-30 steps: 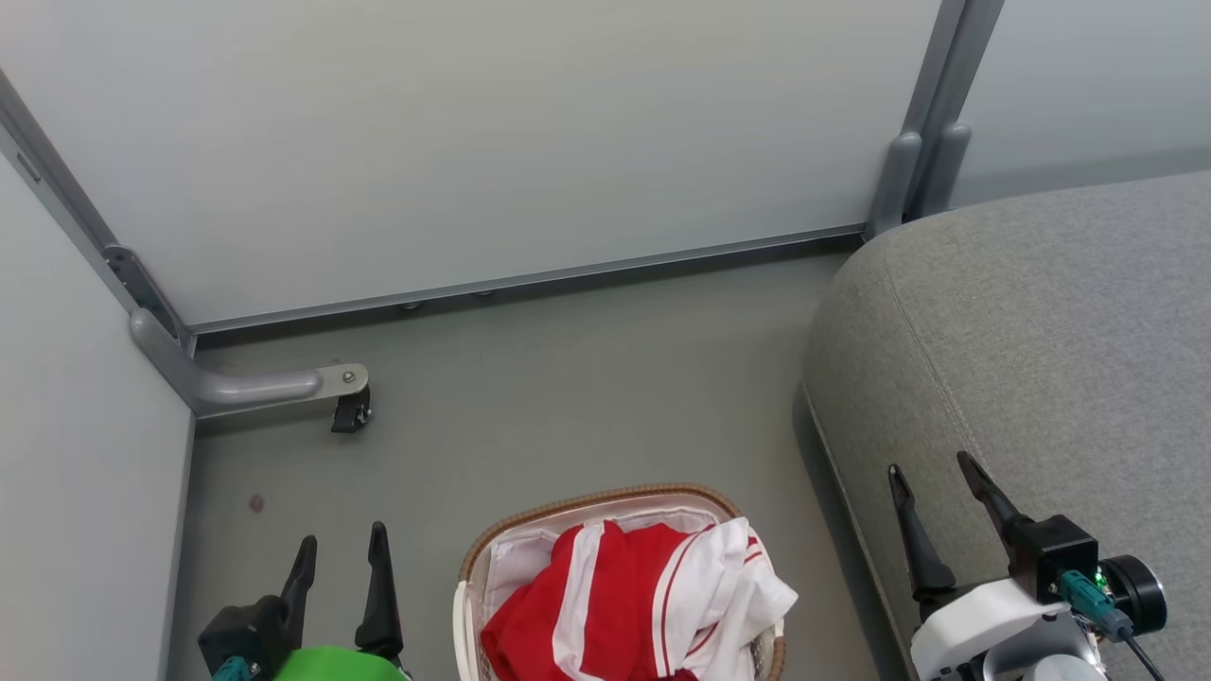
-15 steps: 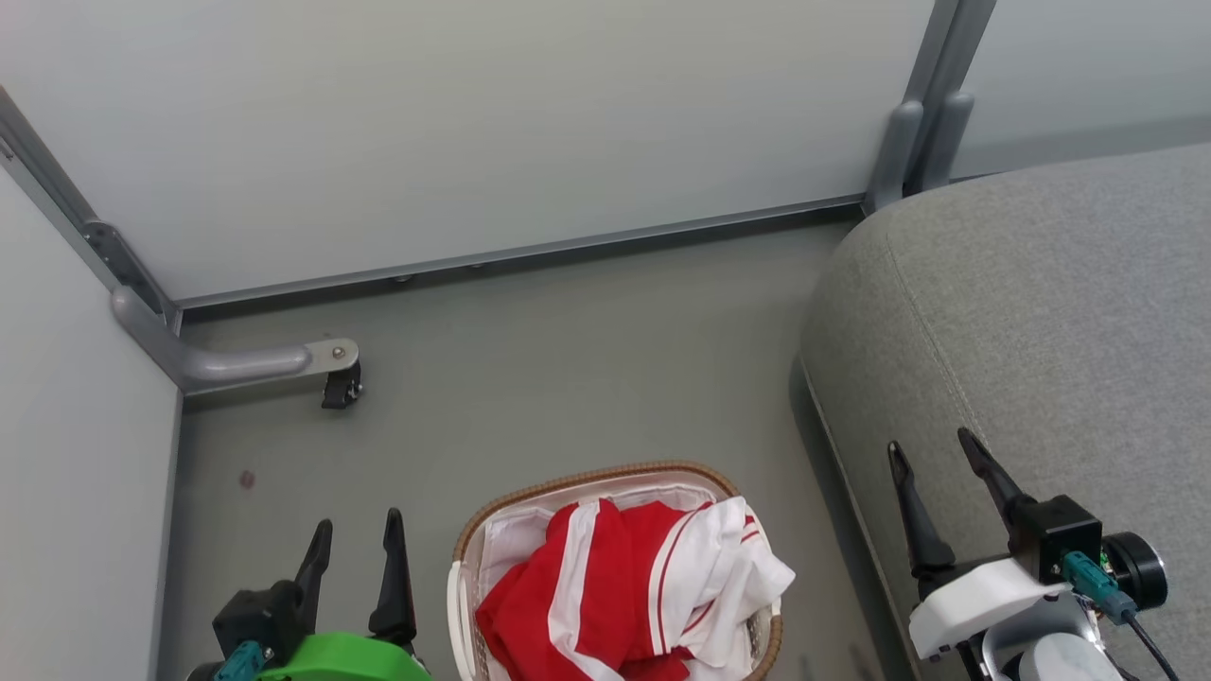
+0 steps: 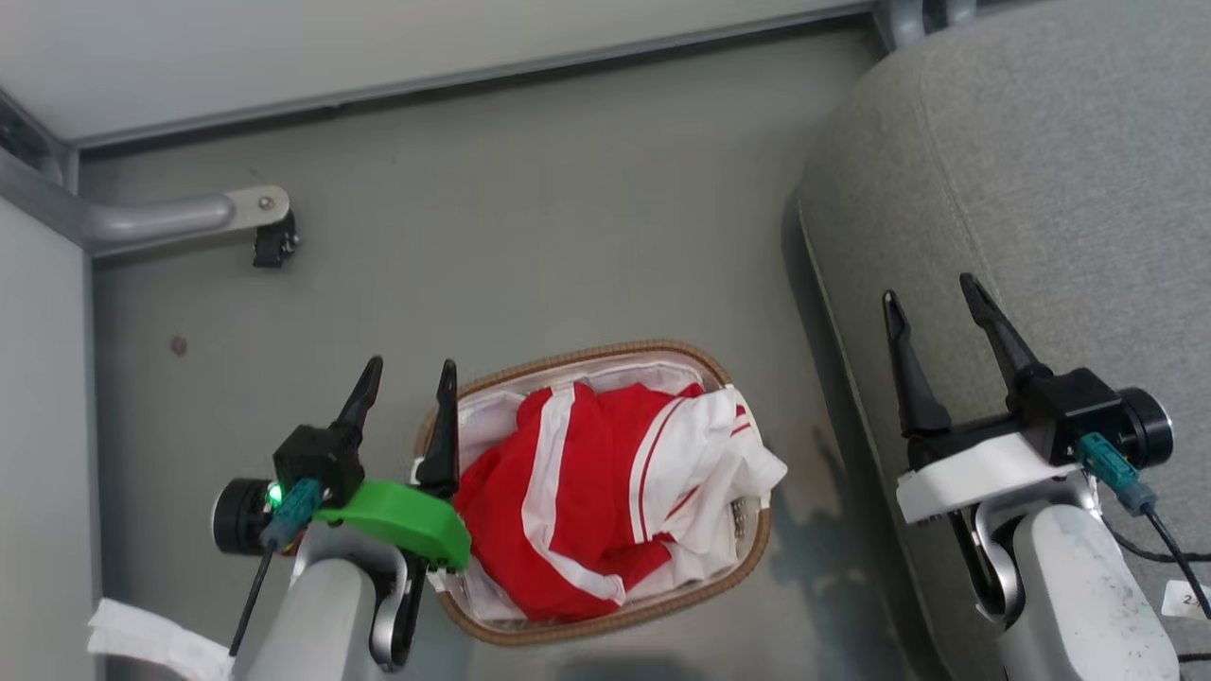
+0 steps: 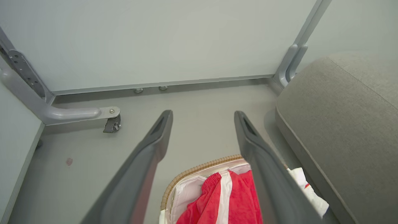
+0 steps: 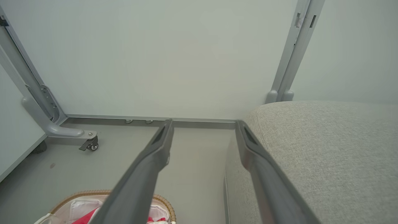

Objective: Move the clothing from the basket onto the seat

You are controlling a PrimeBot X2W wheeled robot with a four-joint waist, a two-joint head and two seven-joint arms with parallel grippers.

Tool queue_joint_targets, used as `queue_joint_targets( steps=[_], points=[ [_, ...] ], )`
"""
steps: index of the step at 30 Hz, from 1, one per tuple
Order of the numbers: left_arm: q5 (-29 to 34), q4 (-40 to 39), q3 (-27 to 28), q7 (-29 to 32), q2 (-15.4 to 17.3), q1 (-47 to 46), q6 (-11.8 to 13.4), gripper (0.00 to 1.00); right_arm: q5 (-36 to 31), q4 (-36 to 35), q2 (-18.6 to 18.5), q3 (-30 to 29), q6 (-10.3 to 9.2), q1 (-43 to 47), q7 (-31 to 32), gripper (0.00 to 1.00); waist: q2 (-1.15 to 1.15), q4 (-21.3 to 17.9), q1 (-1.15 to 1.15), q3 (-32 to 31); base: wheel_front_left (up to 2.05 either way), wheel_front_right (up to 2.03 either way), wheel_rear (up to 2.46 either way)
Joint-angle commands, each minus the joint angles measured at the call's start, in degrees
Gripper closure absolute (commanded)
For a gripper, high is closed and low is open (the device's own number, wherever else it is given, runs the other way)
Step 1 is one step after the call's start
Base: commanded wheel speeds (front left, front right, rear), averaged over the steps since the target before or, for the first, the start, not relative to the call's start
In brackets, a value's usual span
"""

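Head view: small oval white basket with brown woven rim (image 3: 605, 632) sits on the grey floor (image 3: 530, 236), near centre. Red clothing with white stripes (image 3: 568, 482) is heaped inside, and a white red-trimmed sleeve hangs over the right rim. Folds hide how many pieces there are. Left gripper (image 3: 412, 362) is just left of the basket, fingers apart, holding nothing. Its green wrist cover (image 3: 397, 515) hides the basket's left rim; cannot tell if finger and rim touch. Right gripper (image 3: 927, 288) is over the left side of the large grey fabric seat (image 3: 1041, 189), fingers apart, holding nothing. Seat is cut off right and far. Grey metal partition foot with black caster (image 3: 274, 248) at far left. White crumpled scrap (image 3: 151, 643) at near left, cut off, can't identify.

Left wrist view: fingers spread. Basket is cut by the bottom edge, right finger covers part of the clothing, seat at right.

Right wrist view: fingers spread. Basket at near left, mostly behind the left finger, sliver of red showing. Seat at right, pale wall panels (image 5: 171, 56) far.
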Motion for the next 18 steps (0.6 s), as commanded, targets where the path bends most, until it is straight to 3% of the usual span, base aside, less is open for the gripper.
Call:
queue_joint_targets(
  steps=[1, 18],
  points=[
    [0.53, 1.24, -0.46, -0.04, 0.39, -2.65, -0.24, 0.00, 0.38, -0.50, -0.23, 0.22, 0.00, -1.71, -0.26, 0.00, 0.00, -2.48, -0.01, 10.61, 0.00, 0.00, 0.00],
    [2.22, 27.77, -10.99, 0.07, 0.77, -21.82, -1.46, 0.00, 4.22, -3.20, -0.20, 2.12, 0.00, -8.36, -0.26, 0.00, 0.00, -7.44, -0.01, 25.62, 0.00, 0.00, 0.00]
  ],
)
